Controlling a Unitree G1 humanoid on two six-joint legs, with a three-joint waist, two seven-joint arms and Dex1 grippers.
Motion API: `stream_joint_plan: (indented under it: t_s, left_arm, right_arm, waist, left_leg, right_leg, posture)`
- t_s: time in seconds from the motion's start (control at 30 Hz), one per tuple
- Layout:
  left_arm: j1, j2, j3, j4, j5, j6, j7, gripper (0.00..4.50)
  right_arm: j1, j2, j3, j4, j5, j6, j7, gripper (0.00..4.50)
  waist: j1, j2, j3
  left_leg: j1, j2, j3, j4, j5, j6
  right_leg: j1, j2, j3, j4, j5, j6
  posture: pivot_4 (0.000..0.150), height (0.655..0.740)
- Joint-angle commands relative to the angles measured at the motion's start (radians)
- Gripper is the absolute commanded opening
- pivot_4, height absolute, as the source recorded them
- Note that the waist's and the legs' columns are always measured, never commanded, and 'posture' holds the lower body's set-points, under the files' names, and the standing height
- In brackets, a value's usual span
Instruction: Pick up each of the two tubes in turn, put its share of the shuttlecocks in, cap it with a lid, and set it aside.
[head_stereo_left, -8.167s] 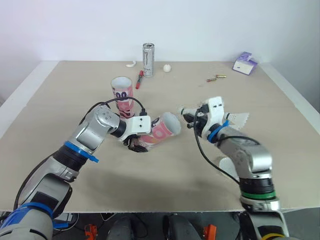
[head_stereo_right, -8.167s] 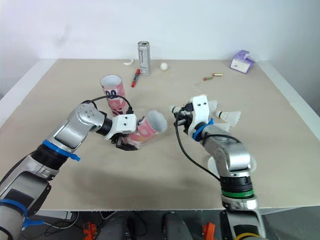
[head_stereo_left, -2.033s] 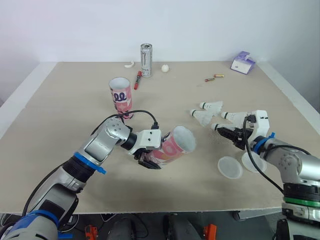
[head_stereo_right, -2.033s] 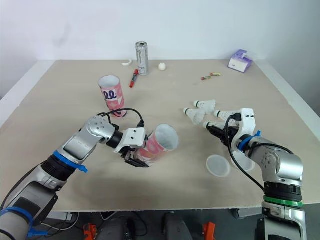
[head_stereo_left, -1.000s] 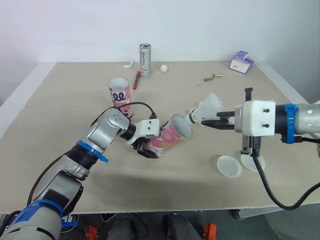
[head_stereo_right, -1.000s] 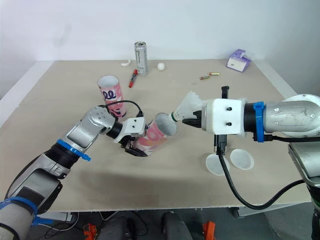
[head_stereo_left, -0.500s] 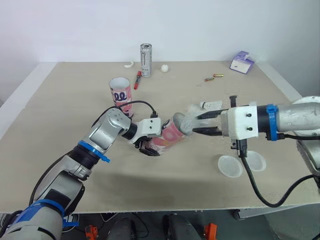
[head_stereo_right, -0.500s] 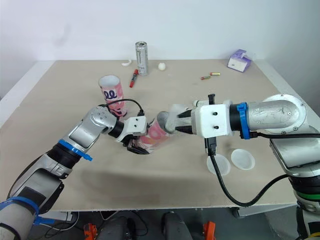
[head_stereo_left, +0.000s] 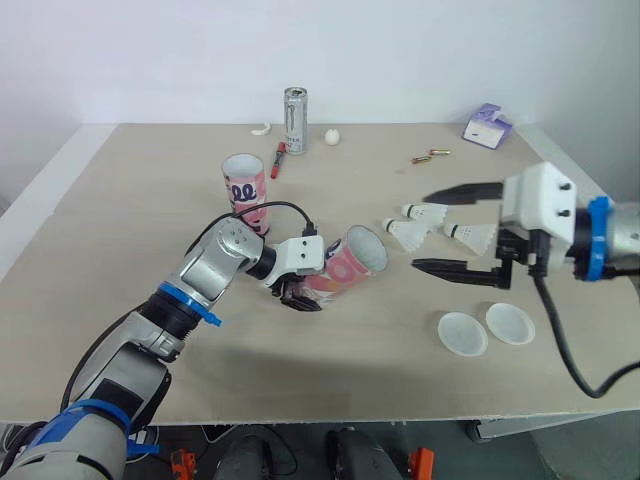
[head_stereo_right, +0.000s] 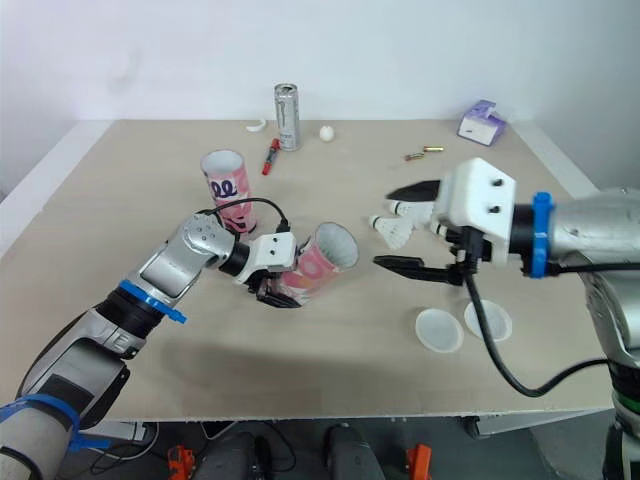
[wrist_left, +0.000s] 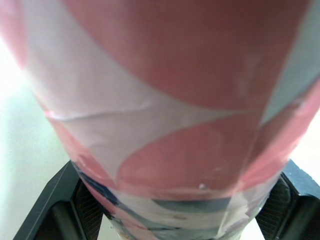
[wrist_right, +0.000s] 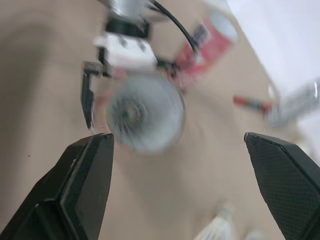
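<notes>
Left hand (head_stereo_left: 297, 295) – its two black fingers (wrist_left: 55, 212) pressed against the base of a pink-and-white tube (head_stereo_left: 347, 264), pinching it. The tube is held low over the tabletop (head_stereo_left: 130, 215) near its centre, tilted, with its open mouth turned toward 2 o'clock. In the right wrist view the mouth faces the camera; what lies inside cannot be told.

Right hand (head_stereo_left: 421, 232) – spread wide and empty, at 3 o'clock from the tube's mouth and apart from it, fingers (wrist_right: 82, 187) pointing toward the tube.

Second tube (head_stereo_left: 241, 186) – upright on the tabletop at 11 o'clock from the held tube, mouth open and uncapped.

Shuttlecocks (head_stereo_left: 406, 233) – three lie on their sides close together on the tabletop, behind the right hand's spread fingers.

Lids (head_stereo_left: 462, 333) – two pale round lids lie flat side by side at 4 o'clock from the held tube, near the tabletop's front edge.

Far edge, 12 o'clock: a drink can (head_stereo_left: 296, 120) stands upright with a red marker (head_stereo_left: 279, 158) lying just beside it; a purple box (head_stereo_left: 488, 126) sits toward 1 o'clock.
</notes>
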Motion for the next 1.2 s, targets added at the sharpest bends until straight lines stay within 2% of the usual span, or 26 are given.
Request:
stream_joint_plan:
  t_s: [0.03,0.27,0.43,0.57,0.8,0.97,1.2]
  left_arm:
    - [0.016,-0.006,0.016,0.037,0.024,-0.034,0.043,3.50]
    - [0.059,-0.028,0.042,0.060,0.022,-0.084,0.070,3.50]
    - [0.075,-0.042,0.059,0.053,0.013,-0.093,0.090,3.50]
    - [0.114,-0.085,0.097,0.038,-0.040,-0.089,0.104,3.50]
    - [0.262,-0.184,0.146,-0.039,-0.118,-0.085,0.157,3.50]
    - [0.376,-0.219,0.141,-0.065,-0.121,-0.220,0.199,3.50]
    - [0.398,-0.231,0.140,-0.058,-0.120,-0.286,0.222,3.50]
  right_arm:
    - [0.049,0.025,-0.068,0.003,0.060,0.087,-0.054,4.47]
    - [0.189,0.038,-0.035,0.018,-0.003,0.037,-0.068,4.47]
    - [0.223,0.032,0.005,0.064,-0.061,-0.016,-0.052,4.47]
    - [0.249,-0.015,0.055,0.117,-0.146,-0.088,-0.010,4.47]
    - [0.201,-0.090,0.125,0.206,-0.203,-0.084,0.055,4.47]
    - [0.163,-0.129,0.171,0.242,-0.237,-0.059,0.090,4.47]
    - [0.142,-0.194,0.225,0.291,-0.325,-0.103,0.128,4.47]
  waist:
    - [-0.001,0.000,0.000]
    - [0.002,0.000,0.000]
    - [0.001,0.000,0.000]
    - [0.002,0.000,0.000]
    - [0.004,0.000,0.000]
    - [0.003,0.001,0.000]
    - [0.004,0.001,0.000]
  left_leg:
    - [0.000,0.000,0.000,0.000,0.000,0.000]
    - [0.000,-0.002,-0.001,0.000,0.000,0.001]
    - [0.000,-0.006,-0.001,0.000,0.001,0.001]
    - [0.000,-0.010,-0.001,0.000,0.002,0.003]
    - [-0.004,-0.017,-0.001,0.001,0.001,0.004]
    - [-0.004,-0.020,-0.001,0.000,-0.002,0.009]
    - [-0.005,-0.022,-0.002,0.000,-0.003,0.010]
  right_leg:
    - [0.000,0.000,0.000,0.000,0.000,0.000]
    - [0.001,-0.001,0.000,0.000,0.001,0.003]
    - [0.001,-0.005,0.001,0.000,0.001,0.006]
    - [0.001,-0.009,0.001,0.000,0.000,0.008]
    - [0.001,-0.018,0.000,-0.001,-0.002,0.016]
    - [0.002,-0.021,0.000,-0.002,-0.001,0.021]
    - [0.002,-0.024,-0.002,-0.002,0.000,0.019]
  posture:
    - [0.150,0.7400]
    - [0.150,0.7400]
    - [0.150,0.7400]
    - [0.150,0.7400]
    - [0.150,0.7400]
    - [0.150,0.7400]
    - [0.150,0.7400]
